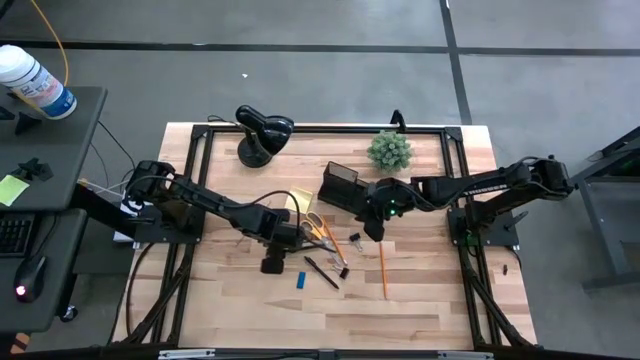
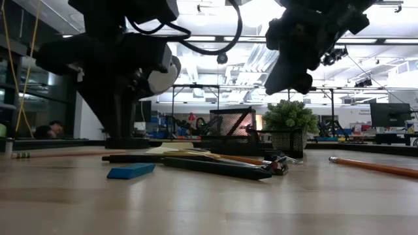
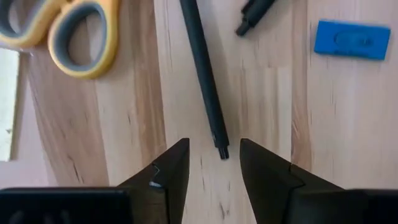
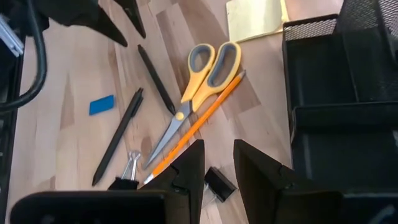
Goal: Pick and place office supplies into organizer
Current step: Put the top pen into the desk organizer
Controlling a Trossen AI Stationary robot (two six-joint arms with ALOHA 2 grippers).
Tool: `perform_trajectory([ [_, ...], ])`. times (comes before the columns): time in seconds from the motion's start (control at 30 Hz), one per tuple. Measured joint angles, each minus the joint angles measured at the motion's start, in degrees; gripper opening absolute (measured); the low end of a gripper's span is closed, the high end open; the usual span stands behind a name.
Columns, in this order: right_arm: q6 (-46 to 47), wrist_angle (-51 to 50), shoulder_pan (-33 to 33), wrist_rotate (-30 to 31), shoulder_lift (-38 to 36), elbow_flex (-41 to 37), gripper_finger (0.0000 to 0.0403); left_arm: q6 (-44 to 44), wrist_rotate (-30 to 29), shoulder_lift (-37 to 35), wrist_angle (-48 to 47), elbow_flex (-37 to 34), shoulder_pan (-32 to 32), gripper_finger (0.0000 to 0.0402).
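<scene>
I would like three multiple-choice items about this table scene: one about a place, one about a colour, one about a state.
1. Where does the organizer stand?
A. beside the potted plant
B. on the lamp's base
C. at the table's near edge

2. What colour is the small flat block?
A. red
B. blue
C. green

3. How are the left gripper's fingers?
A. shut on the scissors
B. shut on a pencil
C. open, holding nothing

Answers: 1 A, the high view shows them side by side; 2 B, plainly blue in the left wrist view; 3 C, bare wood and a black pen tip lie between the fingers.

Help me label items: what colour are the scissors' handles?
Yellow-orange with grey inner rims; the scissors show best in the right wrist view.
</scene>
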Motion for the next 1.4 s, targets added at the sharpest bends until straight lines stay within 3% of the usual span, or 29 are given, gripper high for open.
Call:
perform_trajectory([
  [0.57, 0.0, 1.5, 0.0, 1.0, 0.0, 0.0, 0.0083, -8.0, -4.3, 1.9, 2.5, 0.0, -1.3, 0.0131],
  [0.83, 0.0, 1.5, 0.0, 0.9, 0.0, 0.0, 0.0083, -12.1, -9.1, 1.9, 1.1, 0.0, -2.7, 0.0131],
  [1.4, 0.0, 1.6, 0.0, 0.4, 0.0, 0.0, 0.0083, -12.1, -7.1, 2.5, 2.4, 0.0, -3.4, 0.0131],
])
